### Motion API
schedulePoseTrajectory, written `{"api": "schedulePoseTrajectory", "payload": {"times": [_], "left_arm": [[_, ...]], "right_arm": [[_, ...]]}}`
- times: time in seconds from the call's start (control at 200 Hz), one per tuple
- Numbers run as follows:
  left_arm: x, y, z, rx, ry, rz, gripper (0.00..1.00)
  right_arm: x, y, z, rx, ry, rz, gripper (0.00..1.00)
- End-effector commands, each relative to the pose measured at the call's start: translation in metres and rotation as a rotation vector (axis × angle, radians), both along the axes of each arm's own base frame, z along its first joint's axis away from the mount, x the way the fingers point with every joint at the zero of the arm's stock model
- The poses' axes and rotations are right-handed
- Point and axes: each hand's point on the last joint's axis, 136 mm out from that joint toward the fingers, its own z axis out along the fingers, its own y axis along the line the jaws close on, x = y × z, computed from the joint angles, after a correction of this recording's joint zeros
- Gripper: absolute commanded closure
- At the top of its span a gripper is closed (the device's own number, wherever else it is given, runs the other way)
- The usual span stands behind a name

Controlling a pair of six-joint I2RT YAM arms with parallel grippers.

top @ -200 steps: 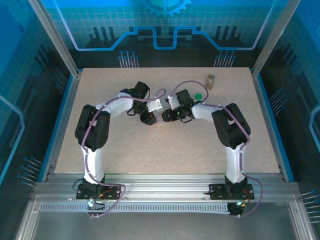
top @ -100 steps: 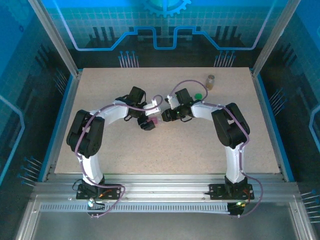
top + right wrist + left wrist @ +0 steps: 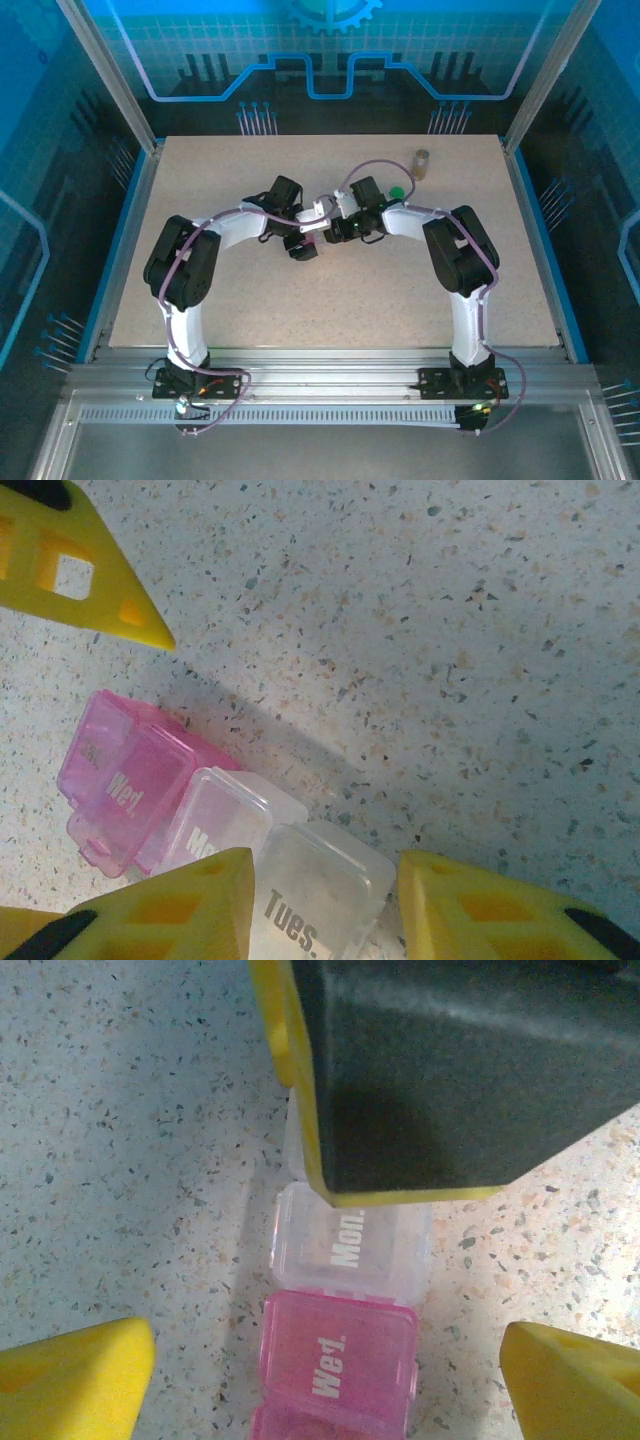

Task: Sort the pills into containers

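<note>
- The top camera sits high above the near edge and looks down and forward over the whole table (image 3: 330,300) from far away.
- The left wrist camera looks almost straight down, very near the pill boxes (image 3: 345,1250).
- The right wrist camera looks down at a slant, also very near.
- Both wrist views share these boxes and the speckled surface around them; in the top view they are perhaps the pinkish spot in the middle.
</note>
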Motion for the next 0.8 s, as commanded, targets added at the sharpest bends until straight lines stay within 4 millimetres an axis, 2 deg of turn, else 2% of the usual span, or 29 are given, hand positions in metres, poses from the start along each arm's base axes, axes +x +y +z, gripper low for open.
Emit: {"api": "schedulePoseTrajectory", "payload": {"times": [0.0, 0.145, 0.425, 0.65, 0.79], "left_arm": [[0.013, -0.003, 0.007, -0.002, -0.027, 0.012, 0.1], [0.024, 0.001, 0.007, 0.026, -0.045, 0.043, 0.11], [0.044, 0.011, 0.02, 0.059, -0.141, 0.074, 0.11], [0.048, 0.013, 0.033, 0.031, -0.161, 0.074, 0.11], [0.055, 0.017, 0.029, 0.043, -0.169, 0.083, 0.11]], "right_arm": [[-0.023, -0.024, -0.047, -0.132, 0.131, -0.009, 0.58], [-0.024, -0.026, -0.048, -0.14, 0.129, -0.006, 0.58], [-0.026, -0.027, -0.048, -0.147, 0.131, 0.004, 0.58], [-0.026, -0.027, -0.048, -0.155, 0.131, 0.01, 0.58], [-0.025, -0.028, -0.049, -0.16, 0.131, 0.01, 0.58]]}}
